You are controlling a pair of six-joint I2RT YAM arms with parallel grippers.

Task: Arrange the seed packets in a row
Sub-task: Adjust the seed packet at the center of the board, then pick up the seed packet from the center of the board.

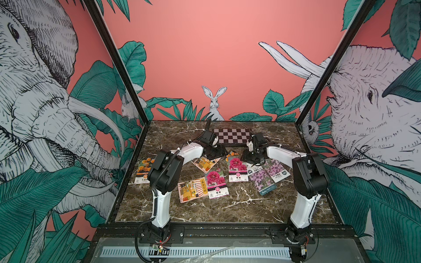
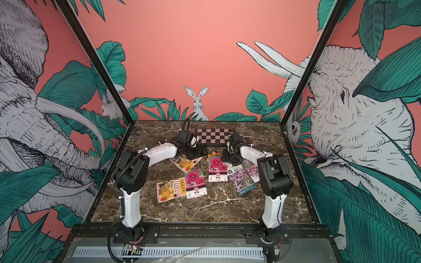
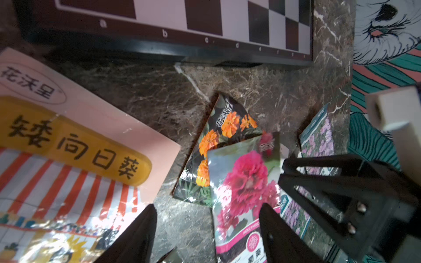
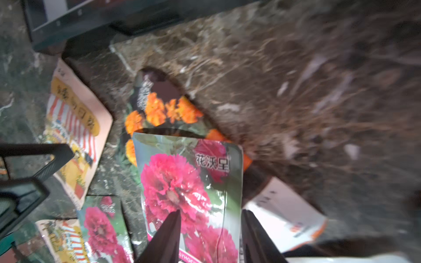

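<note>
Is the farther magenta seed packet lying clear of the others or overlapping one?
Overlapping: the magenta packet covers part of a marigold packet, clear in both wrist views.

Head pair: mounted high at the front of the table [image 1: 239, 205], looking down and forward to the back wall [image 1: 216, 57]; both top views take in the whole scene, near equal. My left wrist camera: close over the table, facing the board [image 3: 173, 27]. My right wrist camera: as near, blurred. Both wrist views share the magenta packet [image 3: 241, 182] on the marigold packet [image 3: 227, 123]
</note>
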